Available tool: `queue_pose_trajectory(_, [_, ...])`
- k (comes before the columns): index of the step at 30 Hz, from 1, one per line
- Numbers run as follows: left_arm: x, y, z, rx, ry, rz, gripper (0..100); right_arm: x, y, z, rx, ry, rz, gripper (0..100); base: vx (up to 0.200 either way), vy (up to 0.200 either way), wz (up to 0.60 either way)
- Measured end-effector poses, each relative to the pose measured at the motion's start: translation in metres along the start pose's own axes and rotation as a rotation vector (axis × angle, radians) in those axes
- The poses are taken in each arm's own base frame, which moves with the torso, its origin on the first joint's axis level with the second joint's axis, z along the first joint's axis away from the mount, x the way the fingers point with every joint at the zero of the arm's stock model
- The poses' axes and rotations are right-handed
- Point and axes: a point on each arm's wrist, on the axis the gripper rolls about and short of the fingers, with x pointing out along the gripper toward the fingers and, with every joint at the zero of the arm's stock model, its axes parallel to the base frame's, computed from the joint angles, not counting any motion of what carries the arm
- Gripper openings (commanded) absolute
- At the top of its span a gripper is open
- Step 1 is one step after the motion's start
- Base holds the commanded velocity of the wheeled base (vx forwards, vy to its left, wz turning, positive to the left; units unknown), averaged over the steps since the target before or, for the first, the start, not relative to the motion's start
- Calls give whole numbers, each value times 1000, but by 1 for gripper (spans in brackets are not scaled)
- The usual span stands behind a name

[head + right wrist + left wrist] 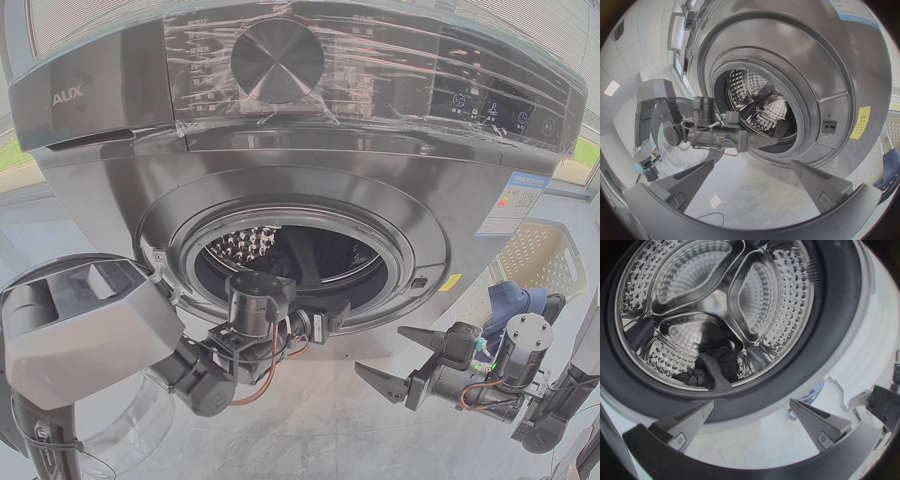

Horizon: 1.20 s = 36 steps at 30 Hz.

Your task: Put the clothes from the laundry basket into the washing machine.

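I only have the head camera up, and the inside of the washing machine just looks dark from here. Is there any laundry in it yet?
Observer: Yes. The left wrist camera looks straight in, and a bundle of dark clothes lies at the bottom of the drum.
Visitor: And that left claw by the round opening, is it holding something? Its own wrist hides it from me.
Observer: No. The left gripper is open and empty, and it points at the drum's mouth.
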Motion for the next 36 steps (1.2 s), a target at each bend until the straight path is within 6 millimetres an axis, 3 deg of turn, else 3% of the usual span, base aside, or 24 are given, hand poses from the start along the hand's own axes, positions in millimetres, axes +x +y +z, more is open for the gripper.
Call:
queue_pose_trajectory(12, [-104,-18,-6,19,-64,-135,100,-9,-1,-1,2,12,-6,100,0,0,0])
queue_pose_trajectory(19, [-159,-11,4,18,-145,-164,100,-34,1,3,2,4,-23,100,-114,0,0])
queue_pose_trajectory(30, [-212,11,15,52,-232,-24,100,-73,-6,22,10,-108,-159,100,-200,0,0])
queue_pose_trajectory(36, [-233,23,17,49,-255,23,100,-90,-13,28,15,-107,-229,100,0,0,0])
